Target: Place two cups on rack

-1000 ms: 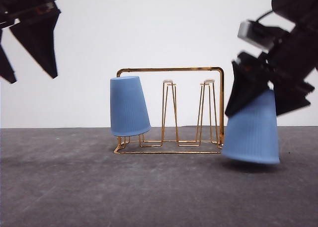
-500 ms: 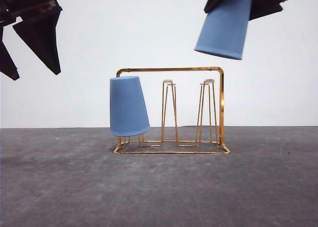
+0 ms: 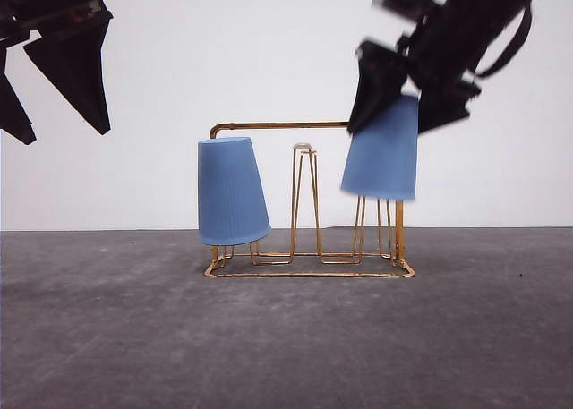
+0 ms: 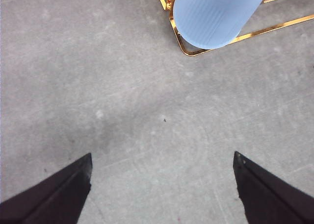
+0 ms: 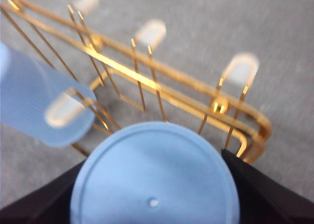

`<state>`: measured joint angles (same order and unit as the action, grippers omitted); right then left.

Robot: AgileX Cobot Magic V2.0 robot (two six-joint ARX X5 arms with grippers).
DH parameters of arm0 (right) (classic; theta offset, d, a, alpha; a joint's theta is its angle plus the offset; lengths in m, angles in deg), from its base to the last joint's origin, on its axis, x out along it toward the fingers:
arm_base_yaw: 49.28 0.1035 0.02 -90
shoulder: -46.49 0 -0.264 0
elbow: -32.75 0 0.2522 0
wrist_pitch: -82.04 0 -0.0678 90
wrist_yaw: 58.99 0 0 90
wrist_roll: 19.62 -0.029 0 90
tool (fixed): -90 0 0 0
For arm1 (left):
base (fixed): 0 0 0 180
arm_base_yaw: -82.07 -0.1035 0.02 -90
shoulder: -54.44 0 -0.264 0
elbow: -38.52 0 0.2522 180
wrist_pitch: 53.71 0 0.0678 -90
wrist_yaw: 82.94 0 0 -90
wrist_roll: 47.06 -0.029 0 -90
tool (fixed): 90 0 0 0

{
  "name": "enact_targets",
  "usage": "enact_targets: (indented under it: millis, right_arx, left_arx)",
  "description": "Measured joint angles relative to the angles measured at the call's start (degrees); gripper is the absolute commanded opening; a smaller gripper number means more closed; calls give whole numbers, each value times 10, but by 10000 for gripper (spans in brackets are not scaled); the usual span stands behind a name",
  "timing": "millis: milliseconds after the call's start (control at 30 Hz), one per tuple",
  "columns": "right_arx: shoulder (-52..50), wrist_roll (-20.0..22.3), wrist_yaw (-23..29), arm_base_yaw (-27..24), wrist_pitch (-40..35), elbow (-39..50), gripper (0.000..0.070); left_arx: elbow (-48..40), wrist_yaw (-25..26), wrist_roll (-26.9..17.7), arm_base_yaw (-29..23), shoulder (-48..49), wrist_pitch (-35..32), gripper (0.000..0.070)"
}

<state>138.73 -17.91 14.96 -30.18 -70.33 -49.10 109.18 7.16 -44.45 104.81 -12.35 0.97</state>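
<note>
The left gripper (image 3: 54, 87) is seen high and well to the left of the rack (image 3: 309, 248), its jaws apart and empty. At the rack's left end, the first cup (image 3: 231, 192) is already seated upside down over a peg, leaning slightly, with its rim just above the wire base. In the left wrist view the same cup (image 4: 218, 13) is seen above the rack's corner, with bare grey surface (image 4: 147, 111) between it and the fingertips (image 4: 64, 194). A free peg (image 3: 303, 199) with a whitish tip stands at the rack's middle. Over the rack's right end, the second cup (image 3: 382, 149) is held upside down by the right gripper (image 3: 403, 91), whose jaws are clamped on its upper, closed end; its open rim hangs about the right peg, partway down.

The cup is judged light, thin-walled and somewhat springy, so a hard squeeze could deform it; the ribbing should help against slipping. The narrow closed end is the sensible place to hold, leaving the mouth free for the peg.
</note>
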Motion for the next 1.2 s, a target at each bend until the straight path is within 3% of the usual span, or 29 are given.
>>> enact_targets:
  millis: [67,133,200,400,567,700,800,1000,1200]
  right_arx:
    - [13,0,0,0,0,0,473]
    - [20,0,-2,0,0,0,608]
    - [21,0,-3,0,-2,0,700]
    - [4,-7,-4,0,-3,0,700]
    - [-72,-10,17,-13,31,0,695]
    - [-155,-9,53,-31,101,0,650]
    - [-212,-9,58,-49,127,9,601]
    - [-331,-10,86,-85,139,105,601]
    - [-402,-17,88,-109,155,219,601]
  left_arx:
    - [0,0,0,0,0,-1,550]
    - [0,0,0,0,0,-3,550]
    - [0,0,0,0,0,-7,550]
    - [0,0,0,-2,0,-28,550]
    - [0,0,-3,-18,0,-41,550]
    - [0,3,-9,-54,0,-55,549]
    - [0,35,-13,-93,0,-66,539]
    - [0,69,-15,-154,0,-68,540]
    - [0,72,-15,-158,0,-57,540]
